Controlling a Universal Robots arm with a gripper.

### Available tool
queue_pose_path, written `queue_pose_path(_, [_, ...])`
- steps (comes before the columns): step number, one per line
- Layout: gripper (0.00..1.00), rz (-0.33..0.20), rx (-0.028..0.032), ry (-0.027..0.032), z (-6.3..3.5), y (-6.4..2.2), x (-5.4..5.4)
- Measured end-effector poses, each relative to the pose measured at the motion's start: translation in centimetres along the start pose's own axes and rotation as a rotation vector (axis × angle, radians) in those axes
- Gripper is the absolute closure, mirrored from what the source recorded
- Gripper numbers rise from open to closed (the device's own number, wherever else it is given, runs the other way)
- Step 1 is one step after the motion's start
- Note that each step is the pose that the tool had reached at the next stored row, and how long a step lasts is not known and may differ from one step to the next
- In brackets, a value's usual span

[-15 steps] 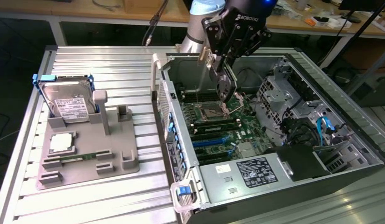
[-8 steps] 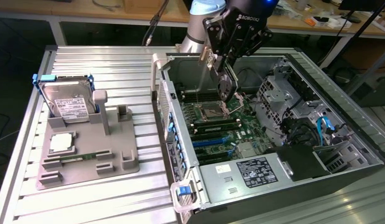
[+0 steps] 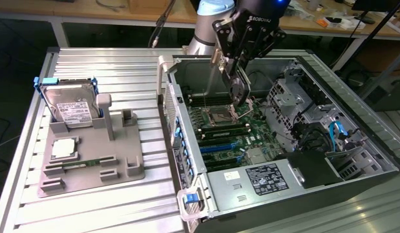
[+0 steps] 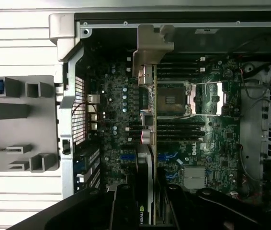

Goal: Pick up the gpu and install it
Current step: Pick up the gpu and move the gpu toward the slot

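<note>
The exterior view stands off the arm, high and well back, tilted down over the desk [image 3: 103, 204], with the open computer case [image 3: 316, 201] at the exterior view's right. The wrist view sits close above, facing straight down past the claw [image 4: 147, 203] and its clamped gpu [image 4: 145, 163] into that case. Both views share the motherboard [image 3: 229, 141] and the grey holder [image 3: 90, 167]

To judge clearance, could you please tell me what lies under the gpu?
Under the gpu lies the motherboard, its CPU socket just alongside; the strip directly beneath the card is covered.
</note>
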State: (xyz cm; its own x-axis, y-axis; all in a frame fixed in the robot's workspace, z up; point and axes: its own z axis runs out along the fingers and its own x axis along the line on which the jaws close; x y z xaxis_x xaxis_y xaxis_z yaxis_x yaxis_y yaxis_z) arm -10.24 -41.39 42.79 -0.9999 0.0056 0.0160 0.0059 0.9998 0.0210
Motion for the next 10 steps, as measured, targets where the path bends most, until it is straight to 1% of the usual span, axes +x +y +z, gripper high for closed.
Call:
queue_pose_path(1, [0.73, 0.0, 0.0, -0.0021, 0.0, 0.0, -0.03])
queue_pose_path(6, [0.73, 0.0, 0.0001, -0.0068, -0.01, 0.0, -0.49])
queue_pose_path(10, [0.73, 0.0, -0.0001, -0.0122, 0.0, 0.0, -0.87])
